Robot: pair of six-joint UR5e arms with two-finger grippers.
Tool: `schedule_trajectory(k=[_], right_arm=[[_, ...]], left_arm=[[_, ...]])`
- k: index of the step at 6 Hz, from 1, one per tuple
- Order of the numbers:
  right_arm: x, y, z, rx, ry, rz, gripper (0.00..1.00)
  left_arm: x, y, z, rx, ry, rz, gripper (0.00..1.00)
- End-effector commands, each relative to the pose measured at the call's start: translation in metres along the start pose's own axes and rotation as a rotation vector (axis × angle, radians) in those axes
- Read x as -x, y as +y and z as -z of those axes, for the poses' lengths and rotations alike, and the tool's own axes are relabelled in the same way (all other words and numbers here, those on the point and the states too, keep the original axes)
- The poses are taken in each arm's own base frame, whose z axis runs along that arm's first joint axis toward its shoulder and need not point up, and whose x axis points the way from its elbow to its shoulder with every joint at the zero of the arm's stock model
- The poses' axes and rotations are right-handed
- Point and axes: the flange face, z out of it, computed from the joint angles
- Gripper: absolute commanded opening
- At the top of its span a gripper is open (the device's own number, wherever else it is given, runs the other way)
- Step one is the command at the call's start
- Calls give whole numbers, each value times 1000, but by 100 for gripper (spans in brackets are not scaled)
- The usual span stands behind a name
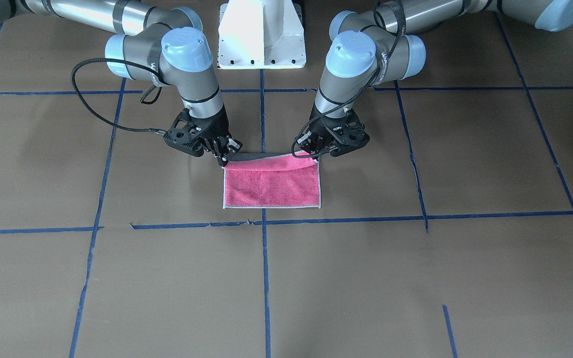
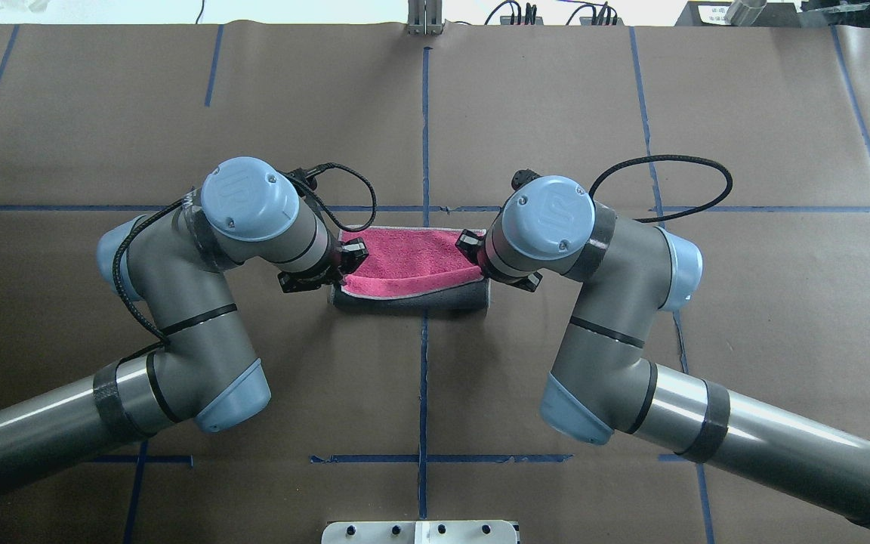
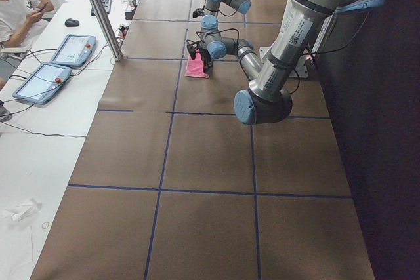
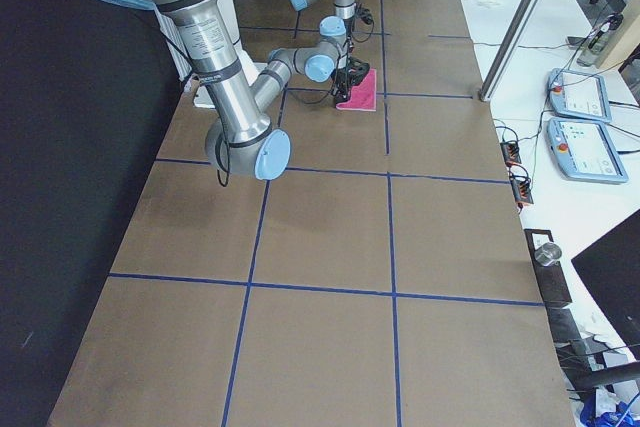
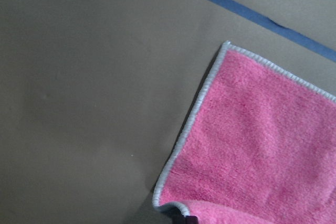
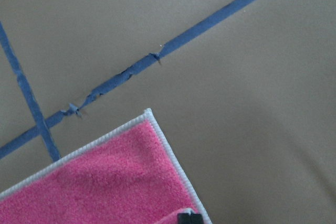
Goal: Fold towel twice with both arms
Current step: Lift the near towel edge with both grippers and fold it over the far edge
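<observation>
The towel [image 1: 271, 186] lies pink face up on the brown table, and its edge near the robot is lifted and curled over, showing the grey underside [image 2: 412, 301]. My left gripper [image 2: 344, 268] is shut on the lifted corner at the overhead view's left. My right gripper [image 2: 476, 257] is shut on the other lifted corner. In the front view the left gripper [image 1: 316, 155] is on the right and the right gripper [image 1: 224, 158] on the left. Each wrist view shows a flat far corner of the towel [image 5: 262, 145] [image 6: 105, 182] with a dark fingertip [image 5: 190, 219] at the bottom edge.
The white pedestal base [image 1: 261, 35] stands behind the towel on the robot's side. Blue tape lines [image 1: 265, 278] cross the brown paper table. A seated operator [image 3: 20, 4], tablets [image 3: 39, 82] and a metal post [image 3: 98, 11] are beside the table's far side.
</observation>
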Motion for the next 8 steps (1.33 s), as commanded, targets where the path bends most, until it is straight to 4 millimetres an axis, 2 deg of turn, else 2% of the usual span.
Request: schedule_trajectory(k=[1, 2, 3, 4, 5, 6, 7, 8], right_arm=[[10, -25, -6, -11, -29, -12, 2], [27, -27, -12, -15, -24, -16, 2], [37, -32, -16, -22, -18, -21, 2], [40, -42, -17, -29, -12, -32, 2], [39, -63, -17, -34, -3, -39, 2], [47, -88, -20, -41, 15, -59, 6], [66, -99, -28, -56, 34, -67, 99], [79, -106, -16, -62, 7, -62, 100]], left_arm=[[-6, -23, -15, -18, 9, 14, 0], [-7, -24, -14, -19, 11, 14, 0], [-17, -28, -4, -26, 33, 15, 0], [-16, -39, 0, -39, 35, 26, 0], [-13, -57, -3, -56, 21, 46, 0], [-27, -72, -19, -65, 0, 65, 18], [-29, -89, -32, -76, 26, 60, 99], [-29, -96, -28, -84, 44, 56, 100]])
